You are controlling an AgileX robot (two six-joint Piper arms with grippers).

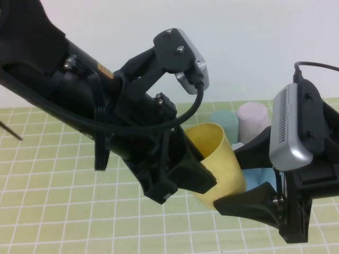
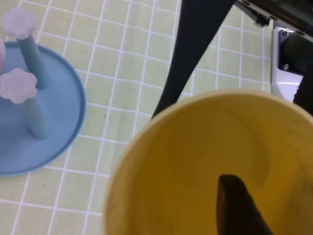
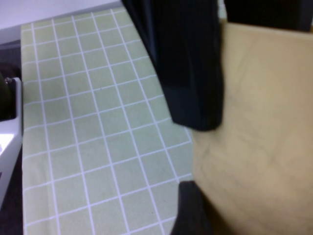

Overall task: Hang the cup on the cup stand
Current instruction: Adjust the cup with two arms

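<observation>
2 grippers meet at the yellow cup (image 1: pixel 217 161), held above the mat: left gripper (image 1: pixel 193 166) closing on its rim; right gripper (image 1: pixel 253 177) apparently straddles it, grip unconfirmed.

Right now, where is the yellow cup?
In the high view, the yellow cup is up off the table, centre-right, between the left gripper and right gripper.

Mint cup (image 1: pixel 224 121), pink cup (image 1: pixel 252 118), gridded mat (image 1: pixel 47 174)

Your left gripper (image 1: pixel 204 169) and right gripper (image 1: pixel 249 174) crowd the cup (image 1: pixel 217 164) mid-air above the desk (image 1: pixel 53 185). Behind, a green cup (image 1: pixel 223 123) and pink cup (image 1: pixel 252 120) block the cup stand (image 2: pixel 58 117); the desk's left side lies open.
</observation>
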